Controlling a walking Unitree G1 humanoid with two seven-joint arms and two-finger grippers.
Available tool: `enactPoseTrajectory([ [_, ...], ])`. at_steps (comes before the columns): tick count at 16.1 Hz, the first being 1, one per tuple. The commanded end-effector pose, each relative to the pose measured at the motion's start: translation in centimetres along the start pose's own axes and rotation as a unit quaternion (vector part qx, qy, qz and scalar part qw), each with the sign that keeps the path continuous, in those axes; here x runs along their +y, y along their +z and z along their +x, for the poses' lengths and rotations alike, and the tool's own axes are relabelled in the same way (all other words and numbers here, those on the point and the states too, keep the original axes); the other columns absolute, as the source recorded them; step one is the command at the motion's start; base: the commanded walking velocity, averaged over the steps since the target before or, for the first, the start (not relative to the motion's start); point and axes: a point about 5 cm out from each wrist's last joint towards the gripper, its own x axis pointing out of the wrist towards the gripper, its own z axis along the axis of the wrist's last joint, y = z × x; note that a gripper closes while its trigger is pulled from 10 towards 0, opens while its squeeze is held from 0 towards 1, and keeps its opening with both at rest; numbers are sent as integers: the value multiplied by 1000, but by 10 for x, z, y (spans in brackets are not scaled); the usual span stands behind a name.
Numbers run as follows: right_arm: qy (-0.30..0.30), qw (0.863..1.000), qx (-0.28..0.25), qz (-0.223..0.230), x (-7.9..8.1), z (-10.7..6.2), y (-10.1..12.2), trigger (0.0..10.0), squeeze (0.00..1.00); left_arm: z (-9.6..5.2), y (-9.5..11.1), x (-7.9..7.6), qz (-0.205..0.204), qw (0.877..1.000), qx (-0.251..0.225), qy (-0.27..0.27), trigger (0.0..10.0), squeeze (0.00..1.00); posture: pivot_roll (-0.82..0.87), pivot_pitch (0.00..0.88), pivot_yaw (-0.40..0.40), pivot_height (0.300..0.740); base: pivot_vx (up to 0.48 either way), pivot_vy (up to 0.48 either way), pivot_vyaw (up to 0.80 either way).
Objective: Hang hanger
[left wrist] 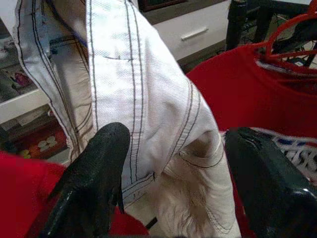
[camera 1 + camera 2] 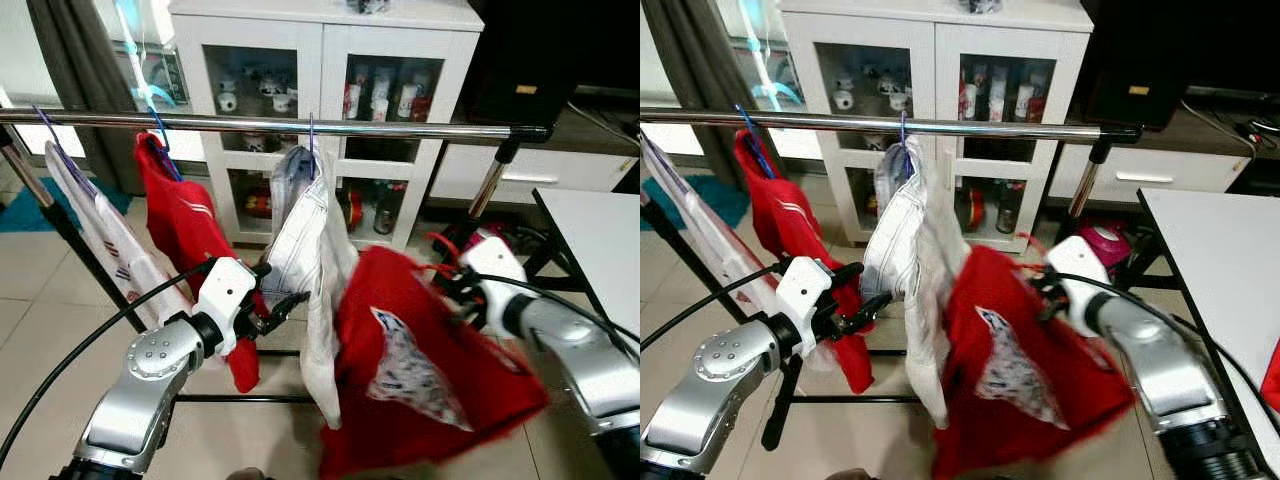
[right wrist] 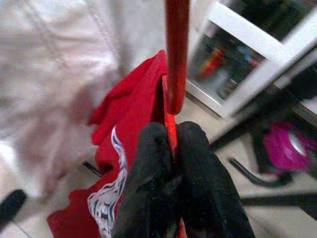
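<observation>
- Right gripper (image 3: 171, 148), centre right of the head view, has its fingers pinched on a red hanger (image 3: 176, 54) carrying a red printed T-shirt (image 2: 420, 380), below the steel rail (image 2: 300, 126).
- Left gripper (image 1: 168, 168), lower left, fingers apart around the hanging white jeans (image 2: 310, 250).

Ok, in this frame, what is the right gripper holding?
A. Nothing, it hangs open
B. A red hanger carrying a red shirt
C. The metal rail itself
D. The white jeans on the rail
B: in the right wrist view the right gripper has its black fingers pinched shut on the red hanger, with the red shirt hanging below, not yet on the rail.
</observation>
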Motion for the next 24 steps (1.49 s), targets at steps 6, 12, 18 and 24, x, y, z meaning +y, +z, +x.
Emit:
enactPoseTrajectory([
  [6, -68, 981, -178, 44, -5, 6, 70, 10000, 0, 9, 29, 6, 4, 999, -51, -9, 10000, 0, 52, 12, 6, 740, 0, 0, 0],
  [12, -159, 958, -223, 82, -23, 13, 114, 10000, 0, 17, 71, 25, 28, 996, -83, 4, 10000, 0, 56, 5, 6, 740, 0, 0, 0],
  [18, -180, 961, -158, 139, -35, 49, 117, 10000, 0, 16, 86, 37, 34, 995, -98, 5, 10000, 0, 66, 0, 1, 740, 0, 0, 0],
  [24, -184, 954, -128, 197, -49, 74, 116, 10000, 0, 27, 108, 25, 18, 988, -145, -59, 10000, 0, 54, 0, 15, 740, 0, 0, 0],
])
